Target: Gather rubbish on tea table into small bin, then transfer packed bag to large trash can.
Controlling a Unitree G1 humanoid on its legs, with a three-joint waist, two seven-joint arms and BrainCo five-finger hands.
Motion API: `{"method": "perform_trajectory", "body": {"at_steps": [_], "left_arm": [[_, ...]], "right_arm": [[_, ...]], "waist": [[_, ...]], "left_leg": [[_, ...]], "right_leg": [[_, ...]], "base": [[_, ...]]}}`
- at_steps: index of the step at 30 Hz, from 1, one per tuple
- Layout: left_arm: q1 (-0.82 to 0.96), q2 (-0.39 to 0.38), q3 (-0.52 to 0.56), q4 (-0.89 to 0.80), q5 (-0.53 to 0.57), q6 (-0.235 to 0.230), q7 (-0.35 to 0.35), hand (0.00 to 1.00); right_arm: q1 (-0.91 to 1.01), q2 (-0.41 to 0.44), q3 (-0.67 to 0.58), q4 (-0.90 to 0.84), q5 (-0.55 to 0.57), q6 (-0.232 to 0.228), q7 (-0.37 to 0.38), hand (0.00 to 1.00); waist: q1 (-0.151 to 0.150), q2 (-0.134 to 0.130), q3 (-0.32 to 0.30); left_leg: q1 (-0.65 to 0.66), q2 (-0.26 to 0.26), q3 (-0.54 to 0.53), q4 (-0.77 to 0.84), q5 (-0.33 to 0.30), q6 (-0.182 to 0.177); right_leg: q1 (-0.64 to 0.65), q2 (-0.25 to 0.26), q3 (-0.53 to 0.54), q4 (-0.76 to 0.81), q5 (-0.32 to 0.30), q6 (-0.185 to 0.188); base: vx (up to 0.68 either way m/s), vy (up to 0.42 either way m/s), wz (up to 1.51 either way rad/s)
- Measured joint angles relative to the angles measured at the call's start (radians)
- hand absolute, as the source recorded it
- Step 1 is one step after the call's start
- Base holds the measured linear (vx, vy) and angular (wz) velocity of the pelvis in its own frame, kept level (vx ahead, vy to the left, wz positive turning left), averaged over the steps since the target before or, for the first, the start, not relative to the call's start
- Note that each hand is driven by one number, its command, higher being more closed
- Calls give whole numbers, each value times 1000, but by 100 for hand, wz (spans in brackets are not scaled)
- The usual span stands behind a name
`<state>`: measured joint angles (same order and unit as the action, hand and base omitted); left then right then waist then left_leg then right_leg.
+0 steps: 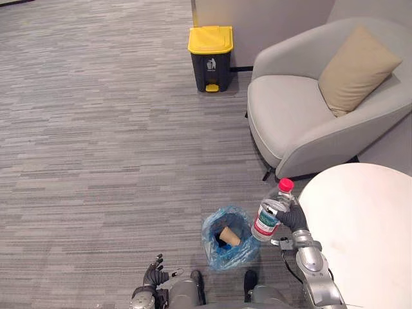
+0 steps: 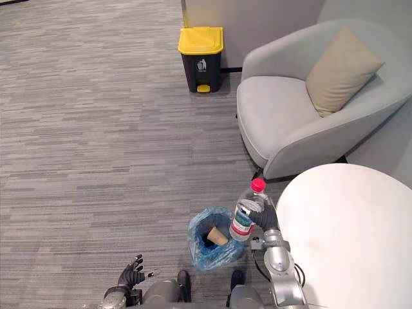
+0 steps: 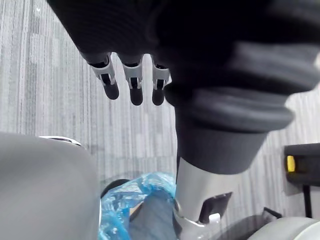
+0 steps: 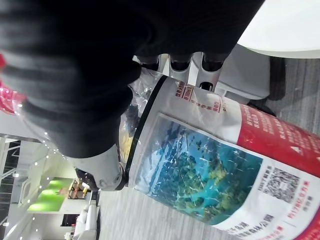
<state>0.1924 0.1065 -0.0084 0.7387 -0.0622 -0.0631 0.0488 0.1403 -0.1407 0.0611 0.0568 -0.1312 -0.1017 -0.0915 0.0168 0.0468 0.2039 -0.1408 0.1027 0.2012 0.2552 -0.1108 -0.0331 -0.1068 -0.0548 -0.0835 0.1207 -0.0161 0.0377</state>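
My right hand is shut on a clear plastic bottle with a red cap and a red, white and blue label. It holds the bottle upright off the left edge of the round white tea table, just right of and above the small bin. The bin is lined with a blue bag and has a brown paper cup inside. My left hand hangs low at my left side with relaxed fingers, holding nothing.
A large dark trash can with a yellow lid stands by the far wall. A grey armchair with a tan cushion sits behind the table. Grey carpet stretches open to the left.
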Motion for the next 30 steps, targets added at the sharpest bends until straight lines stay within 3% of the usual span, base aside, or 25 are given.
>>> {"method": "perform_trajectory", "body": {"at_steps": [4,8,9,13,15,16,17,19,21,30], "left_arm": [[-97,5,-2,-10,4,-4,12,0],[-144,4,-9,-66,-17,-17,27,0],[-228,-10,3,-158,-68,-33,70,0],[-234,-24,3,-185,-83,-36,82,0],[-265,-17,19,-213,-85,-46,89,0],[-309,-14,25,-242,-103,-58,107,0],[-393,-13,37,-235,-106,-65,111,0],[-445,-14,44,-235,-124,-64,114,0],[-478,-15,59,-251,-132,-73,129,0],[-500,-5,67,-297,-163,-81,133,0]], "right_arm": [[-146,-62,74,17,-31,-1,2,100],[-264,-107,118,17,-41,-1,-2,100],[-370,-172,154,-48,-70,2,-41,100],[-403,-181,156,-77,-72,-10,-45,100],[-499,-202,164,-71,-73,-11,-54,100],[-584,-245,173,-77,-74,-12,-91,100],[-694,-283,163,-52,-74,-7,-120,100],[-795,-306,163,16,-74,7,-132,100],[-835,-324,166,90,-73,31,-152,100],[-989,-339,195,231,-71,32,-172,100]], "waist": [[0,10,108],[2,19,201],[30,35,255],[50,30,280],[50,20,286],[56,26,279],[60,23,317],[59,22,353],[80,22,353],[77,21,353]], "left_leg": [[-165,14,10,116,-9,14],[-302,24,19,255,-50,31],[-548,43,15,384,-75,42],[-569,57,25,412,-74,41],[-662,58,17,451,-74,42],[-792,72,2,502,-75,43],[-887,72,0,521,-74,42],[-955,77,-1,543,-62,45],[-1024,91,-12,596,-30,68],[-1118,72,-36,576,-22,48]], "right_leg": [[-194,-1,36,138,-1,1],[-364,-19,57,326,-52,8],[-600,-38,40,446,-79,15],[-622,-54,25,484,-69,0],[-713,-57,23,523,-69,-1],[-835,-55,10,559,-68,-3],[-932,-63,6,592,-67,-3],[-1000,-71,-1,627,-64,-4],[-1066,-73,-11,693,-68,-22],[-1154,-106,-46,721,-105,-24]], "base": [[-223,43,-27],[-362,23,-4],[-574,-12,24],[-161,-22,7],[-120,-44,-1],[-138,-33,15],[-125,-27,21],[-70,-28,22],[7,-23,7],[-10,-7,19]]}}
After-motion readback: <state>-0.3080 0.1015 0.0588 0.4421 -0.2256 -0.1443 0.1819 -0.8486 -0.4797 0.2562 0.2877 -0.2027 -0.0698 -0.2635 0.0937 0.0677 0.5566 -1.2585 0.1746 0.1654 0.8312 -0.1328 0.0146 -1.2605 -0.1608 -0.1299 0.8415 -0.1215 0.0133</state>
